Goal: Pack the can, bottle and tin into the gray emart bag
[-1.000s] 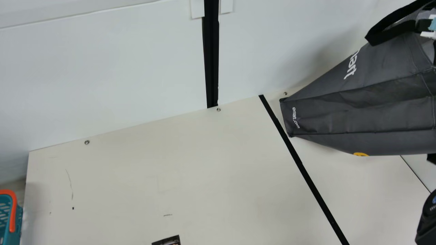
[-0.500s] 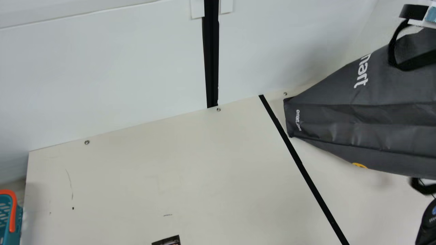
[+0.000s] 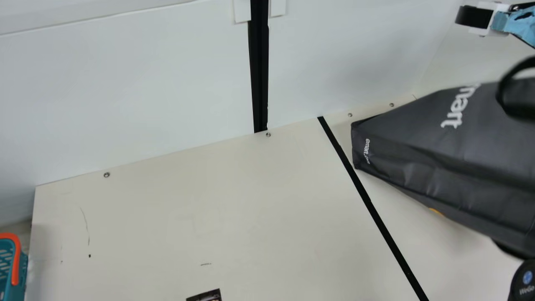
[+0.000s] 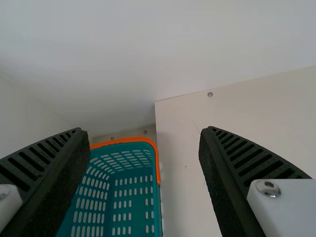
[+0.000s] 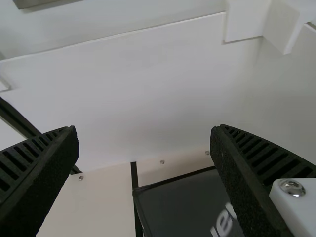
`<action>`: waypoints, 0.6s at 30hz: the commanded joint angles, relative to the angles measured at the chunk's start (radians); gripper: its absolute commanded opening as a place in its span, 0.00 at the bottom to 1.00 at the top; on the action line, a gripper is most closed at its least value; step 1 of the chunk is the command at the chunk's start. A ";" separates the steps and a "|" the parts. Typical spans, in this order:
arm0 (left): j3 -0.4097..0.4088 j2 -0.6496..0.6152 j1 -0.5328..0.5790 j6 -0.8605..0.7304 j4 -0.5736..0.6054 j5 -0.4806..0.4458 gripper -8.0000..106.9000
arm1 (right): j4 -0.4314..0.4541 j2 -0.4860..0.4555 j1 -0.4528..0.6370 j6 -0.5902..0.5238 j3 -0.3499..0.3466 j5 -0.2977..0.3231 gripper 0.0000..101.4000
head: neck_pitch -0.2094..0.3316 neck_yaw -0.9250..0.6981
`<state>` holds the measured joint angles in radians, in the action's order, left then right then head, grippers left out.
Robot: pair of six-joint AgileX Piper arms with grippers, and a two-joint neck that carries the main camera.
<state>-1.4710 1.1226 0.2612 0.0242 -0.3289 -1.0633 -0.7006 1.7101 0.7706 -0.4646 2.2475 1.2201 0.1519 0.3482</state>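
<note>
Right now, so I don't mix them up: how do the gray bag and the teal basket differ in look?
The bag is gray with white lettering; the basket is teal with slotted walls. The bag's skin is creased, the basket's sides look stiff. The bag has a black strap, the basket orange trim. Both are containers.

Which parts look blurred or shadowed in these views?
Main view: handle of the gray bag blurred, mild sheen on the bag's creases; right wrist view: bag's lettering smeared; left wrist view: soft shadow on the table beside the basket.
</note>
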 commanded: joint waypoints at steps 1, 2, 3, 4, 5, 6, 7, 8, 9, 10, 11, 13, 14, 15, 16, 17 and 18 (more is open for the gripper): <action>0.000 0.000 0.000 0.000 0.000 0.000 0.85 | -0.003 -0.013 -0.014 -0.006 -0.019 0.000 0.90 | 0.023 0.001; 0.000 0.000 0.000 0.000 0.000 0.000 0.85 | -0.003 -0.019 -0.022 -0.008 -0.028 0.000 0.90 | 0.023 0.001; 0.000 0.000 0.000 0.000 0.000 0.000 0.85 | -0.004 -0.027 -0.030 -0.011 -0.039 0.000 0.90 | 0.023 0.001; 0.000 0.000 0.000 0.000 0.000 0.000 0.85 | -0.005 -0.034 -0.038 -0.013 -0.049 0.000 0.90 | 0.023 0.001; 0.000 0.000 0.000 0.000 0.000 0.000 0.85 | -0.006 -0.041 -0.046 -0.016 -0.059 0.000 0.90 | 0.023 0.001; 0.000 0.000 0.000 0.000 0.000 0.000 0.85 | -0.006 -0.047 -0.054 -0.018 -0.070 0.000 0.90 | 0.023 0.001; 0.000 0.000 0.000 0.000 0.000 0.000 0.85 | -0.007 -0.054 -0.062 -0.020 -0.080 0.000 0.90 | 0.023 0.001; 0.000 0.000 0.000 0.000 0.000 0.000 0.85 | -0.008 -0.060 -0.070 -0.021 -0.090 0.000 0.90 | 0.023 0.001; 0.000 0.000 0.000 0.000 0.000 0.000 0.85 | -0.008 -0.067 -0.079 -0.023 -0.101 0.000 0.90 | 0.023 0.001; 0.000 0.000 0.000 0.000 0.000 0.000 0.85 | -0.008 -0.074 -0.087 -0.025 -0.112 0.000 0.90 | 0.023 0.001; 0.000 0.000 0.000 0.000 0.000 0.000 0.85 | -0.008 -0.080 -0.095 -0.027 -0.123 0.000 0.90 | 0.023 0.001; 0.000 0.000 0.000 0.000 0.000 0.000 0.85 | -0.009 -0.094 -0.111 -0.031 -0.147 0.000 0.90 | 0.023 0.001; 0.000 0.000 0.000 0.000 0.000 0.000 0.85 | -0.009 -0.100 -0.118 -0.032 -0.158 0.000 0.90 | 0.023 0.001; 0.000 0.000 0.000 0.000 0.000 0.000 0.85 | -0.010 -0.107 -0.126 -0.034 -0.170 0.000 0.90 | 0.023 0.001; 0.000 0.000 0.000 0.000 0.000 0.000 0.85 | -0.010 -0.113 -0.133 -0.036 -0.181 0.000 0.90 | 0.023 0.001; 0.000 0.000 0.000 0.000 0.000 0.000 0.85 | -0.011 -0.118 -0.140 -0.037 -0.192 0.000 0.90 | 0.023 0.001; 0.000 0.000 0.000 0.000 0.000 0.000 0.85 | -0.012 -0.125 -0.148 -0.040 -0.203 -0.001 0.90 | 0.023 0.001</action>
<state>-1.4710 1.1226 0.2612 0.0242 -0.3289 -1.0633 -0.7131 1.5893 0.6284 -0.5032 2.0574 1.2189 0.1519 0.3467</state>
